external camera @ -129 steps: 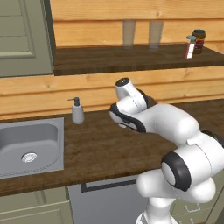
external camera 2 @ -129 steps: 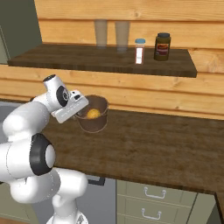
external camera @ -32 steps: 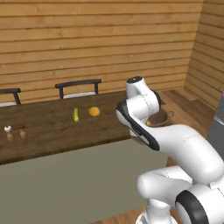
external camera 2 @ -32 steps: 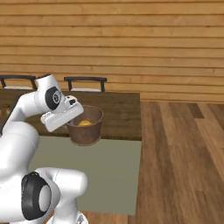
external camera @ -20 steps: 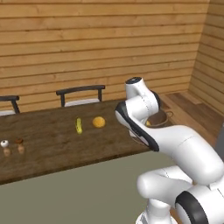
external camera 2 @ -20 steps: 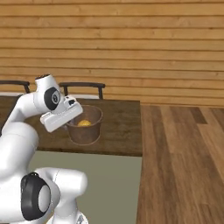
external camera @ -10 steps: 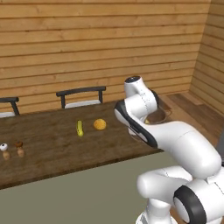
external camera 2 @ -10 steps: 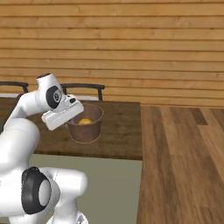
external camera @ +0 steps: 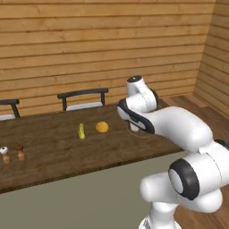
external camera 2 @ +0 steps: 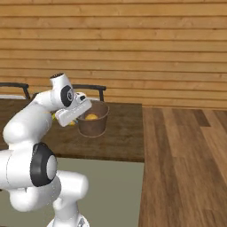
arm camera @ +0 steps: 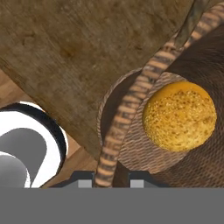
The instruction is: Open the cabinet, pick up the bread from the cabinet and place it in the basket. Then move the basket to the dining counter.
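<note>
Wood-panelled room: at the counter [external camera 2: 119, 142] left of centre, the end effector [arm camera: 112, 177] is clamped on the basket [external camera 2: 93, 120] rim, bread [arm camera: 180, 116] inside.

Even soft rendered light, faint shadows, slightly blurry, no glare

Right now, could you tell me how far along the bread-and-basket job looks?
Done: the bread lies inside the basket. In hand: the tool grips the basket's rim, one finger on each side of the wall, and in the right base view the basket is over the near end of the dining counter. Left: whether it rests there or hangs just above cannot be told, so setting it down and letting go remain.
</note>
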Controlling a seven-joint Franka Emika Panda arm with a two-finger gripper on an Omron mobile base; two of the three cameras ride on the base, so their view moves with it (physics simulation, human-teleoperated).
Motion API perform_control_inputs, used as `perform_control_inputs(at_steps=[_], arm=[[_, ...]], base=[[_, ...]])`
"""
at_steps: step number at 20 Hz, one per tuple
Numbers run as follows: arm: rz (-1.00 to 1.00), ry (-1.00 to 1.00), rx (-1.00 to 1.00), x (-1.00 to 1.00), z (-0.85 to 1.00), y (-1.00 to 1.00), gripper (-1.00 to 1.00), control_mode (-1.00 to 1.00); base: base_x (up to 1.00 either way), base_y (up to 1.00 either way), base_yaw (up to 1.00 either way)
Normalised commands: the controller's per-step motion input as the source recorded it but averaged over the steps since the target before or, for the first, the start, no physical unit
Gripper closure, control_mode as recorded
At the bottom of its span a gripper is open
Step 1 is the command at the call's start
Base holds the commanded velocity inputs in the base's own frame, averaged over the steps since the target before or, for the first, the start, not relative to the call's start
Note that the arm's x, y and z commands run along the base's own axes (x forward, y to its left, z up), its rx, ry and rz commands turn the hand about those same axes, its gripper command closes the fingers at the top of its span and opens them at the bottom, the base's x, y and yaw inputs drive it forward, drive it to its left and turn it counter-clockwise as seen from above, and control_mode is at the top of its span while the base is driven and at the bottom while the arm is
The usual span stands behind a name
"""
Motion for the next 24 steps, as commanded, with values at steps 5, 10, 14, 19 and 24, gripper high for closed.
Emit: perform_control_inputs(at_steps=[5,10,14,19,24], arm=[[0.05,0.00,-0.03,0.83,-0.45,-0.14,1.00,-1.00],[0.01,0.00,-0.08,0.43,-0.61,-0.12,1.00,-1.00],[0.00,0.00,-0.07,0.15,-0.51,-0.05,1.00,-1.00],[0.00,0.00,0.00,0.02,-0.26,0.00,1.00,-1.00],[0.00,0.00,0.00,0.00,-0.22,0.00,-1.00,-1.00]], base=[[0.00,0.00,0.00],[0.00,0.00,0.00],[0.00,0.00,0.00],[0.00,0.00,0.00],[0.00,0.00,0.00]])
